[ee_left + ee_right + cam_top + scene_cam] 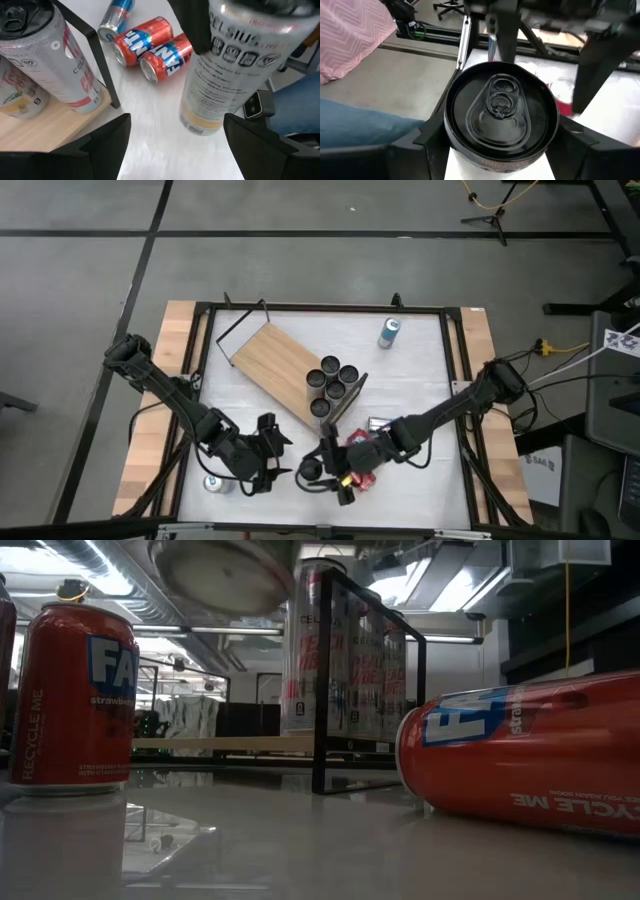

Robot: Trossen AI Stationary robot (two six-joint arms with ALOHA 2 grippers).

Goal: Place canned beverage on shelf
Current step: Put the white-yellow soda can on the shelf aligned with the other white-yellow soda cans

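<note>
On the left of the high view, the left arm runs from the table's left edge diagonally toward the near edge, elbow bent, ending in the left gripper point(268, 442), whose fingers stand apart with nothing between them. A small can point(212, 483) stands just beside that arm near the table's front edge. The shelf point(285, 368), a light-wood board on a black wire frame, lies angled across the middle of the table, with a cluster of dark-topped cans point(333, 377) standing on its right end. Just below that end, the right gripper point(318, 465) is clamped on a tall silver can point(501, 120), its black top filling the right wrist view and its side showing in the left wrist view, held clear of the tabletop. Red cans point(150, 45) lie on their sides beside it. The right arm stretches back to the table's right edge. A blue can point(388, 333) stands alone at the far side.
</note>
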